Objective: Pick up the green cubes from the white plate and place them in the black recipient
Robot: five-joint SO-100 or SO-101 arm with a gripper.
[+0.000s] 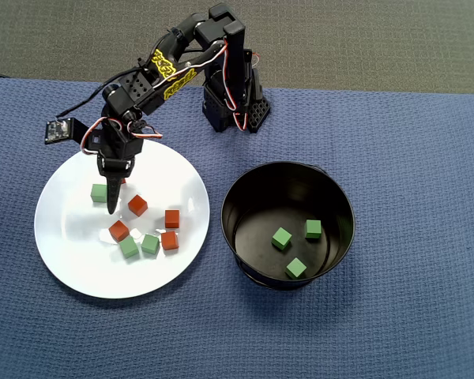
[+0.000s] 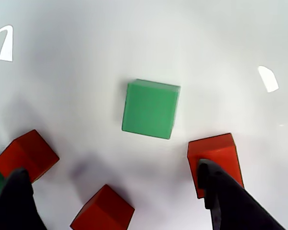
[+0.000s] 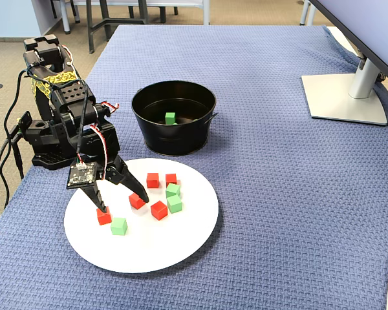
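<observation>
With jaws spread, the gripper (image 3: 121, 199) is held amid red cubes (image 3: 158, 210); one could be grabbed instead of the green cube (image 3: 119, 225).

Lighting: bright, even, from overhead.
Glare spots on large round white plate (image 2: 62, 57) beneath my fingers (image 2: 230, 201), blurred; soft shadows.

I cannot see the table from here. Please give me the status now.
Gripper open, low over white plate. Three green cubes left on plate, three in black recipient. Lone green cube lies ahead; red cubes flank the fingertips.
</observation>
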